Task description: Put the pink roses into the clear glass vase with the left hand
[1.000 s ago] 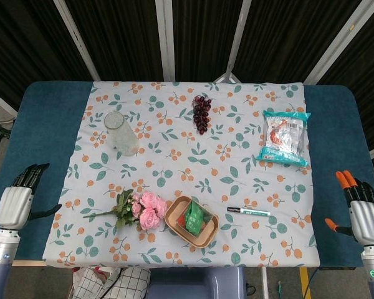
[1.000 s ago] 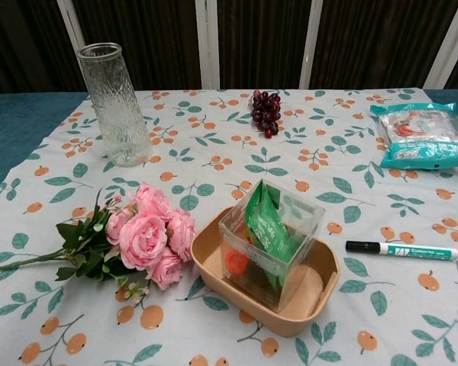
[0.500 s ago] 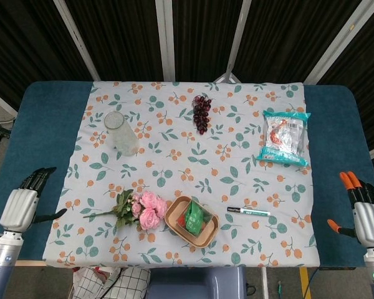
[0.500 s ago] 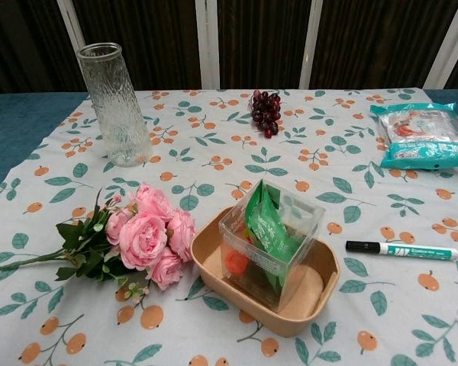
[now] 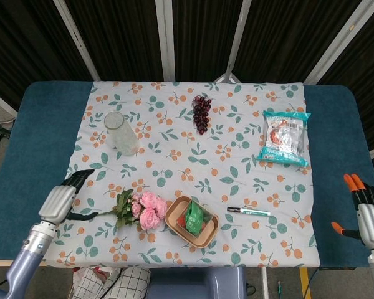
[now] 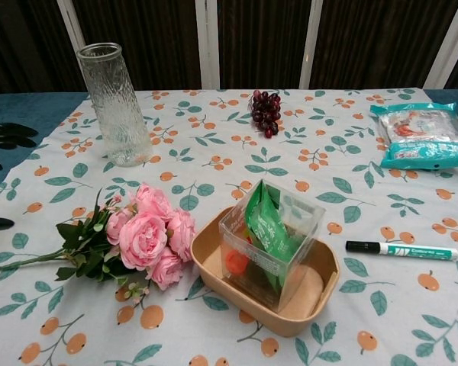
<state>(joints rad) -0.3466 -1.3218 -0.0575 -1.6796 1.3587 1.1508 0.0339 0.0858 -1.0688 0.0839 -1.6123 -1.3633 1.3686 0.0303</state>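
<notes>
A bunch of pink roses [image 5: 144, 210] [image 6: 147, 233] with green leaves lies flat on the flowered cloth, stems pointing left. The clear glass vase [image 5: 120, 132] [image 6: 115, 104] stands upright behind it, empty. My left hand [image 5: 63, 197] hovers open just left of the stem ends, fingers spread and holding nothing; only its dark fingertips [image 6: 6, 133] show at the chest view's left edge. My right hand [image 5: 367, 213] is open at the table's right edge, far from the flowers.
A tan tray [image 5: 173, 222] [image 6: 319, 300] holding a clear box with green packets sits right of the roses. A marker [image 5: 248, 212] [image 6: 401, 250] lies beside it. Purple grapes [image 5: 201, 113] [image 6: 266, 111] and a snack bag [image 5: 283, 137] [image 6: 424, 135] lie farther back.
My left hand has moved right and forward from the blue table edge onto the cloth, close to the rose stems. The right hand has drawn back slightly. The objects have not moved.
</notes>
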